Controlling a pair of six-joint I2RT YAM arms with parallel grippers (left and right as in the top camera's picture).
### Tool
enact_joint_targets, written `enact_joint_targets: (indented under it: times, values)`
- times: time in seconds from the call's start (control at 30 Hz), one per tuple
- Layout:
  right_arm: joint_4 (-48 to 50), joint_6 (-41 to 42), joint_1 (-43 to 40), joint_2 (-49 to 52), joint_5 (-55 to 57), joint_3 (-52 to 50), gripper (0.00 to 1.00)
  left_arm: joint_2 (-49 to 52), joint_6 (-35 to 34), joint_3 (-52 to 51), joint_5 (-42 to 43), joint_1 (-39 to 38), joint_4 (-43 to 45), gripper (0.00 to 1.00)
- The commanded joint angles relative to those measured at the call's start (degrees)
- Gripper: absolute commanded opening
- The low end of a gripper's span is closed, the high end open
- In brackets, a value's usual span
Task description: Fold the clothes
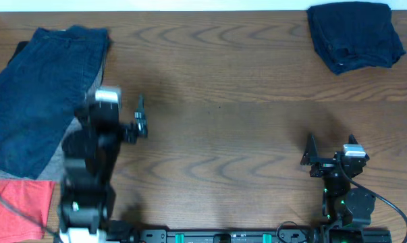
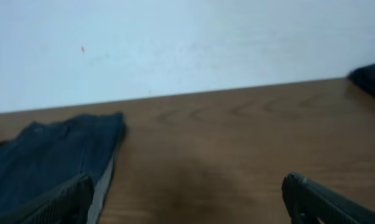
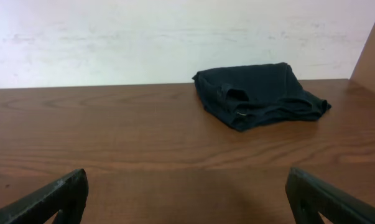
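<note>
Wood-grain table (image 1: 223,135), brown, with a plain white wall (image 3: 112,37) along its far edge. Middle of the table is bare wood from near edge to far edge; that is the open room between the 2 arms. Left side is crowded: denim shorts (image 1: 38,94) spread flat at far left, grey cloth (image 1: 55,158) poking out from under them, red garment (image 1: 21,206) at the near-left corner. From overhead the left arm (image 1: 88,175) overlaps the denim's right edge.

Task item: navy shorts (image 1: 354,35), far-right corner, close to the far edge, folded into 1 compact bundle, well apart from both tools. Long axis runs roughly left-right along the far edge, slightly skewed. Cannot tell which end is the waistband.

Tools: left gripper (image 2: 187,196) has its fingers wide apart with nothing between them, over bare wood just right of the denim, aimed at the wall. The right gripper (image 3: 187,190) is also spread wide and empty, near the near edge on the right, aimed at the wall, with the bundle ahead and a bit right.
</note>
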Motion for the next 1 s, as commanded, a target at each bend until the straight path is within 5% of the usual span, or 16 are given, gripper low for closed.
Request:
enact_joint_targets:
  times: [0.0,0.4,0.97]
  values:
    - [-0.11,0.72,0.96,-0.37,0.17,-0.15,0.99,-10.03,0.59,-8.66,0.09,0.31,1.97,0.98]
    - [-0.11,0.72,0.96,-0.37,0.17,-0.15,0.99,-33.73,0.59,-26.77,0.07,2.03,2.12,0.98]
    - [-0.11,0.72,0.96,-0.39,0.17,-0.15,0.99,-38.86,0.37,-34.29,0.07,2.12,9.03,0.98]
